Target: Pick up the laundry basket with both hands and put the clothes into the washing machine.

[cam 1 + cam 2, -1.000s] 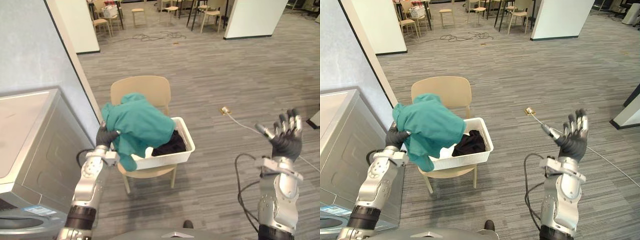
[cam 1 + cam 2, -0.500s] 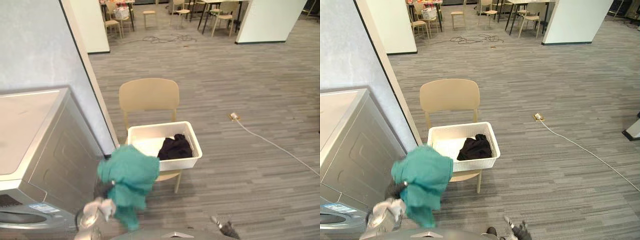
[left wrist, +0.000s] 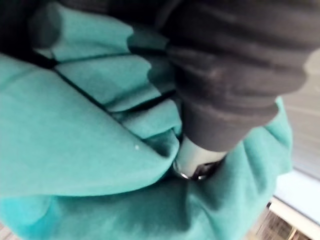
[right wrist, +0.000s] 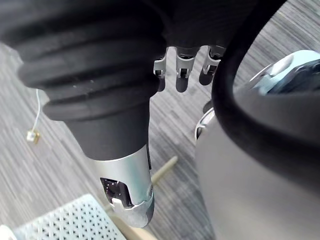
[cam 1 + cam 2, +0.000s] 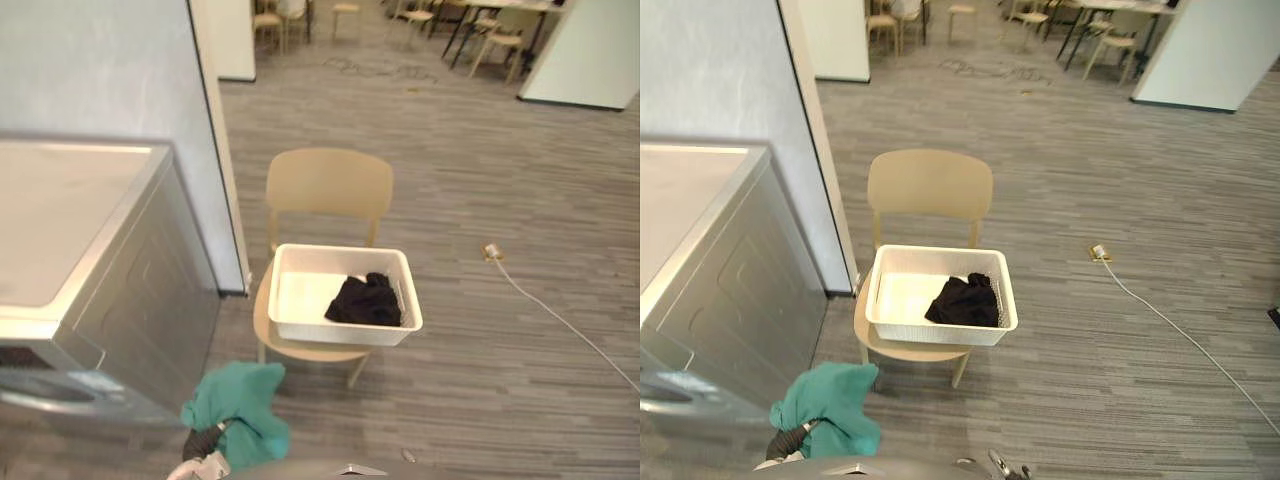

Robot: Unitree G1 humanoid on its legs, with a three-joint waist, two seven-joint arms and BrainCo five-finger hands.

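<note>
Left eye view: the laundry basket [image 5: 340, 333] stands on the seat of the chair [image 5: 330, 185], not lifted. The black garment [image 5: 366, 300] lies inside it against the right wall. The washing machine [image 5: 90, 280] stands just to the chair's left. The teal garment [image 5: 238, 408] hangs from the left hand [image 5: 203, 444], low by the machine's front corner and well apart from the basket.

Right eye view: same layout. The teal garment hangs near the machine's front face. The drum opening cannot be made out.

Left wrist view: teal cloth is bunched tight round the hand, with the thumb pressed into the folds. The fingers are judged clenched on the garment.

Right wrist view: the right hand [image 4: 182, 65] hangs over the floor, its fingers loosely extended and holding nothing. A corner of the basket shows beyond.

Assessment: the step in hand is carrying the teal garment to the machine one-handed, with the basket left on the chair. The next move calls for finding the drum opening, bringing the cloth fully inside it and then releasing. The black garment is yet to be loaded
</note>
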